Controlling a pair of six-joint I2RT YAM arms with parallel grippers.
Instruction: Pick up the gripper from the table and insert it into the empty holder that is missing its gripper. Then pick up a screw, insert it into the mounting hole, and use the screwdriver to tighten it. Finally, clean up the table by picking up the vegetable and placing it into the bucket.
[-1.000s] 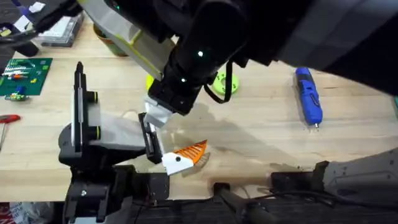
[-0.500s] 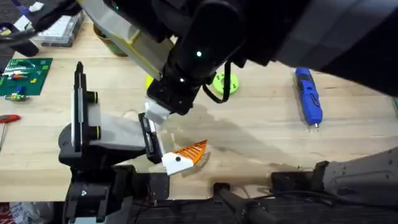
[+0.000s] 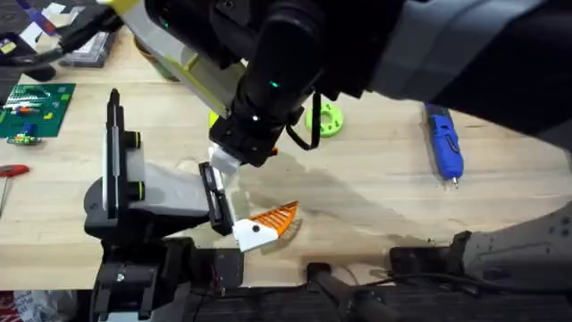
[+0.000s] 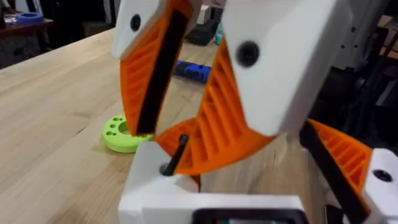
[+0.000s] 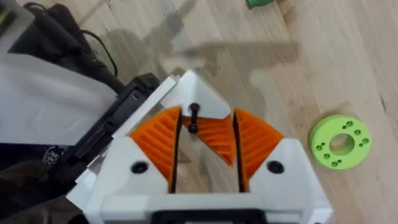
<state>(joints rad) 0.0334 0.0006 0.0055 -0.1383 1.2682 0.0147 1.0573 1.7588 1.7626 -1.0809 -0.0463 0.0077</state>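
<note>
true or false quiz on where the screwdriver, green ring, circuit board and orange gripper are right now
1. The blue screwdriver lies on the table with no gripper on it. True.
2. The lime-green ring stands on its edge. False: it lies flat on the table.
3. The green circuit board lies to the right of the screwdriver in the overhead view. False: it is at the far left, beyond the holder.
4. The orange gripper sits right by the holder's black end bracket. True.
</note>
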